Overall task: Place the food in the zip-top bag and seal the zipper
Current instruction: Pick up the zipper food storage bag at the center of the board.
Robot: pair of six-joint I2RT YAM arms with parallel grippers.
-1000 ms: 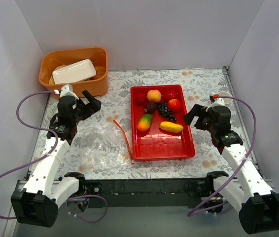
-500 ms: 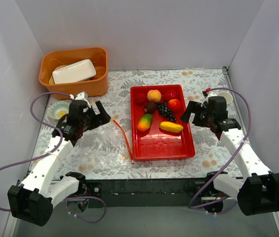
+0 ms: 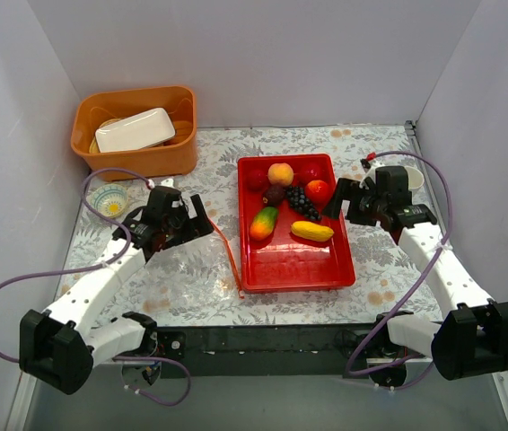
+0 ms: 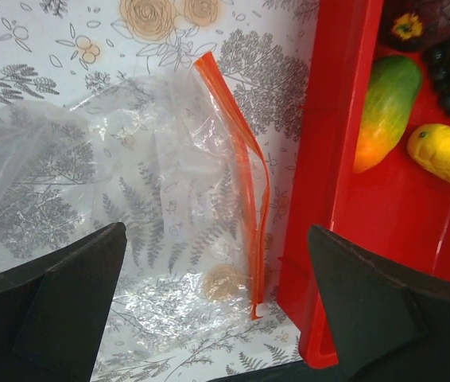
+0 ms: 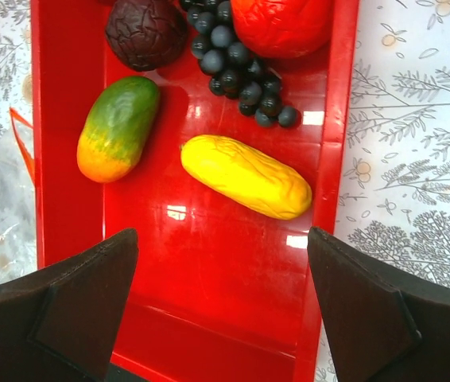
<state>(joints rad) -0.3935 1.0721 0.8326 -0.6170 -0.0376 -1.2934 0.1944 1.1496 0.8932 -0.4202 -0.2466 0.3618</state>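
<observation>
Left claw (image 4: pixel 215 235) nearer bag (image 4: pixel 153 159), right claw (image 5: pixel 223 235) nearer tray (image 5: pixel 225 306)

Robot laboratory test cell. Plain pale walls (image 3: pixel 263 63) box in a table on three sides. A left arm (image 3: pixel 101 283) and a right arm (image 3: pixel 433 260), both white, are bolted to a black rail (image 3: pixel 272 339) at the near edge, with purple cables (image 3: pixel 448 211) looping loose from them. The work surface is a flower-printed cloth (image 3: pixel 362 144) carrying props rather than real food: toy fruits (image 3: pixel 311 231) in a red tray (image 3: pixel 299 269), and an orange bin (image 3: pixel 137 160).
</observation>
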